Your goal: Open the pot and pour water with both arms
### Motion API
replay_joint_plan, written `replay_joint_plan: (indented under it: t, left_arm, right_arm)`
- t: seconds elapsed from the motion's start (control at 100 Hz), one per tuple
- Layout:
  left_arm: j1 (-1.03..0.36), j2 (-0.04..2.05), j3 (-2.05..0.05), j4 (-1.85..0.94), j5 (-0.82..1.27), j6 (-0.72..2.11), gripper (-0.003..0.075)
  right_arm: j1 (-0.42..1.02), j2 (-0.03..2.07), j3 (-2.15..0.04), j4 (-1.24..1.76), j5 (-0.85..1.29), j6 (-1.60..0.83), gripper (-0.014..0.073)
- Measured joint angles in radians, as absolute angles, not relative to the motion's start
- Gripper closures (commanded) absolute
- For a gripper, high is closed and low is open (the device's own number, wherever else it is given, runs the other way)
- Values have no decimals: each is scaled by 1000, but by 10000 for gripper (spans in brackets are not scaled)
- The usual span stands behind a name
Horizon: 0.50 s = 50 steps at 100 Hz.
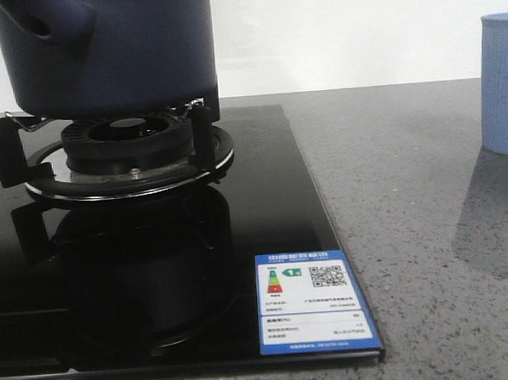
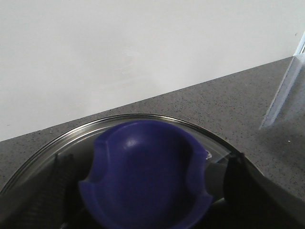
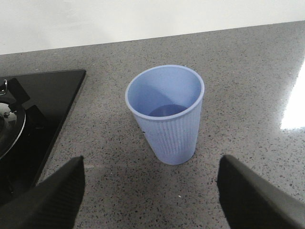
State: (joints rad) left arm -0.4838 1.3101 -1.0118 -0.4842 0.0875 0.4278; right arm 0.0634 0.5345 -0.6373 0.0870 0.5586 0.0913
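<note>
Pot sits on the hob burner; left tool clamped on the blue lid knob, right tool apart, facing the ribbed cup on the table; cup judged light, crushable, best gripped mid-wall.

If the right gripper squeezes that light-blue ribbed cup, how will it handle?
The cup looks thin-walled, so it would probably flex under a firm squeeze. It seems light for its size. It is tall, on a narrower base, so a sideways nudge may tip it. The ribs should aid grip. The right gripper stands open, apart from it.
</note>
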Motion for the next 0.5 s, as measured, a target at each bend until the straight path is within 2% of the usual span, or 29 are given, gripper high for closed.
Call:
replay_joint_plan:
  t: [0.23, 0.5]
  left_arm:
    - [-484, 1310, -1012, -477, 87, 428, 381]
    - [-484, 1310, -1012, -477, 87, 428, 392]
  right_arm:
    - [63, 534, -637, 89, 559, 91, 71]
    - [63, 534, -637, 89, 559, 91, 71]
